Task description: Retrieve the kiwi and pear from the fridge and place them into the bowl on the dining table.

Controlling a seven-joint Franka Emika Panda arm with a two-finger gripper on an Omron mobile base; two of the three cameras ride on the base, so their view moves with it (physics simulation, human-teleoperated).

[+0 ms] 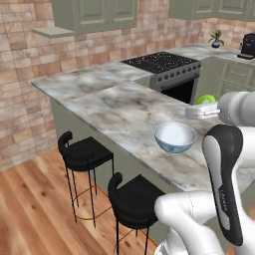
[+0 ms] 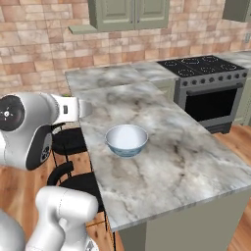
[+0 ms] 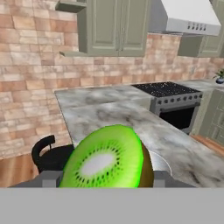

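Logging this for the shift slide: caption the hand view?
Gripper holding the kiwi above the table, stove beyond.

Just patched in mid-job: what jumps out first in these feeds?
The cut kiwi, bright green with a white core, sits between the fingers, huge in the hand view, so it is held. Next comes the pale bowl, empty, out on the marble dining table, with black stools along its side and the stove behind.
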